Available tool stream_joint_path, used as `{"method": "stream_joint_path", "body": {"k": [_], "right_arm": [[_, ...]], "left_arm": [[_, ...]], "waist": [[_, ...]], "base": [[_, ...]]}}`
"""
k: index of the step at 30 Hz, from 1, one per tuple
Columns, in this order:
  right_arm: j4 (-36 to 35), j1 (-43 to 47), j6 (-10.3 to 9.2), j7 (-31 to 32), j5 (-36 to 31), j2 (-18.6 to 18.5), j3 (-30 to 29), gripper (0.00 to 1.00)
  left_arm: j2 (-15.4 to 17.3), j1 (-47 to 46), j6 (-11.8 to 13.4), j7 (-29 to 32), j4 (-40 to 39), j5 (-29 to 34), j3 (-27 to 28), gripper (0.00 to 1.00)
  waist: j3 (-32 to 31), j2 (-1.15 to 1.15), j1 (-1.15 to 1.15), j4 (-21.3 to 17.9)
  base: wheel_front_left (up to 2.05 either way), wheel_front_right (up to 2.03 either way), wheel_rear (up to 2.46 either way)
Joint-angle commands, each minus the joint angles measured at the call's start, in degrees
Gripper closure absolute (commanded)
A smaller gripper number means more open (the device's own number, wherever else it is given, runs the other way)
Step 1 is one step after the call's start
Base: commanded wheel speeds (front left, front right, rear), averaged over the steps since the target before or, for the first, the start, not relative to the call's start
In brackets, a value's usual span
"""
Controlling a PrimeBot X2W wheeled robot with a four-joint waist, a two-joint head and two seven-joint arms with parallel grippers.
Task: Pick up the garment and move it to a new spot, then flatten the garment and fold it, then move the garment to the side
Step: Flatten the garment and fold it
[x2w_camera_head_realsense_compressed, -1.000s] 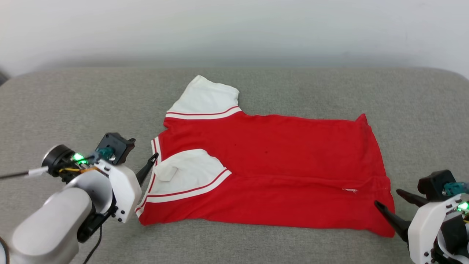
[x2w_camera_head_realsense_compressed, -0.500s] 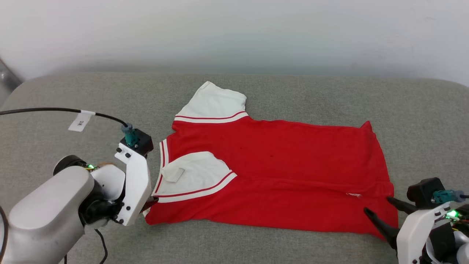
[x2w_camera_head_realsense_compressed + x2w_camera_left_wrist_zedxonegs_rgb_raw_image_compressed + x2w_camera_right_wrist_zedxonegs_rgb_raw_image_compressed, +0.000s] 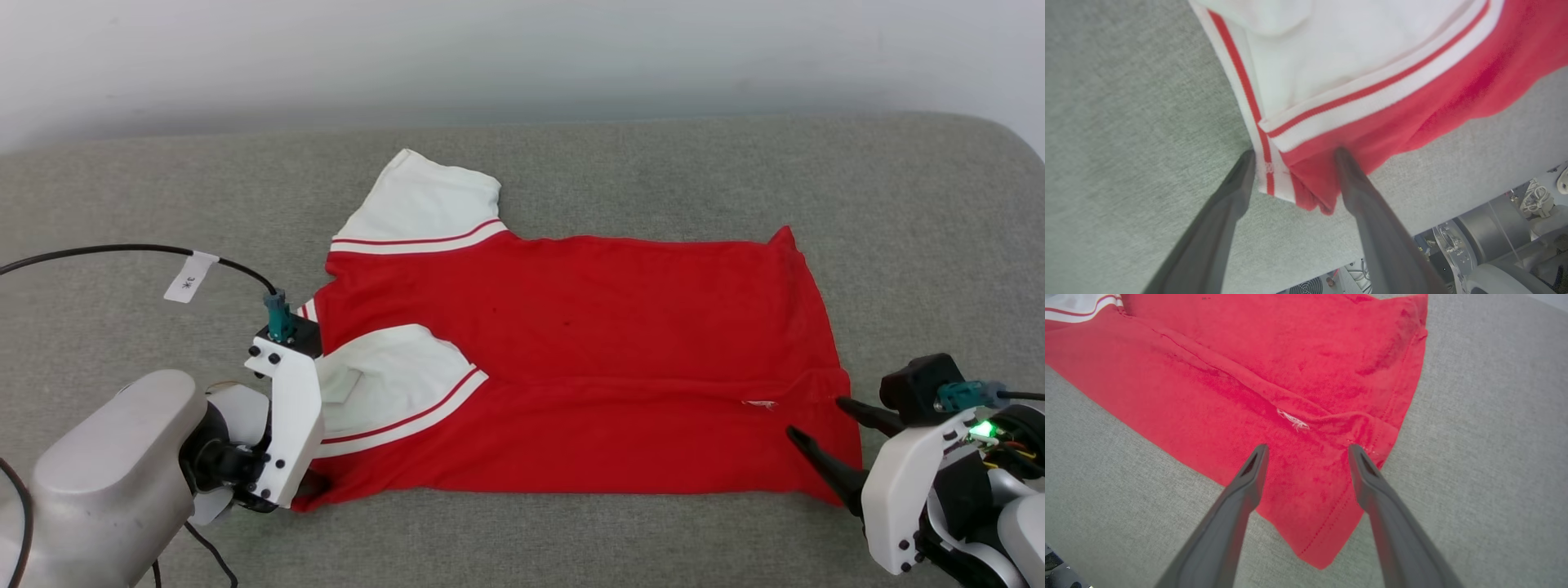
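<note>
On grey woven cushion (image 3: 653, 163), red knit garment (image 3: 612, 343) folded flat, white sleeves (image 3: 424, 200), left hand (image 3: 1294, 152) apart, right hand (image 3: 1308, 447) apart.

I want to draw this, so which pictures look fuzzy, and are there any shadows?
Head view: soft, even light, the red T-shirt crisp, just a thin shadow along its near edge. Left wrist view: the left end effector looks smeary low down, and the red cloth is soft. Right wrist view: the right end effector blurs low down too, but the stitching is sharp.
</note>
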Motion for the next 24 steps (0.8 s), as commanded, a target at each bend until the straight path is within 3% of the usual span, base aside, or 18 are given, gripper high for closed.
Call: {"method": "stream_joint_path", "body": {"k": [1, 6, 7, 8, 15, 24], "right_arm": [[0.12, -1.11, -0.05, -0.15, 0.33, -0.23, 0.32, 0.00], [0.77, -2.83, -0.05, -0.46, 1.03, -0.60, 1.41, 0.00], [0.86, -3.04, -0.05, -0.39, 1.13, -0.86, 1.62, 0.00], [0.89, -3.34, -0.05, -0.23, 1.52, -1.14, 1.86, 0.00], [-1.79, -7.97, -0.05, 3.61, 3.35, -6.00, 4.70, 0.00], [-3.06, -18.50, -0.05, 22.98, 11.09, -14.38, 13.72, 0.00]], "left_arm": [[-0.52, 0.89, -0.02, 0.03, 1.13, -0.25, -0.34, 0.00], [-1.11, 2.83, -0.29, -0.23, 3.98, 0.36, -2.49, 0.00], [-1.20, 3.04, -0.38, -0.36, 4.07, 0.57, -2.97, 0.84], [-1.28, 3.21, -0.52, -0.65, 4.07, 0.51, -3.26, 1.00], [0.28, 2.50, -0.89, -2.70, 0.31, 1.07, -5.88, 1.00], [3.10, -0.42, -0.86, -6.40, -4.98, 1.02, -9.25, 1.00]], "waist": [[0.92, 0.00, 0.00, -0.72], [1.76, 0.00, 0.00, -1.38], [1.74, 0.00, 0.00, -1.42], [1.66, 0.00, 0.00, -1.40], [-1.05, 0.00, 0.00, -0.83], [-2.19, 0.00, 0.00, 0.36]], "base": [[0.00, 0.00, 0.00], [0.00, 0.00, 0.00], [0.00, 0.00, 0.00], [0.00, 0.00, 0.00], [0.00, 0.00, 0.00], [0.00, 0.00, 0.00]]}}
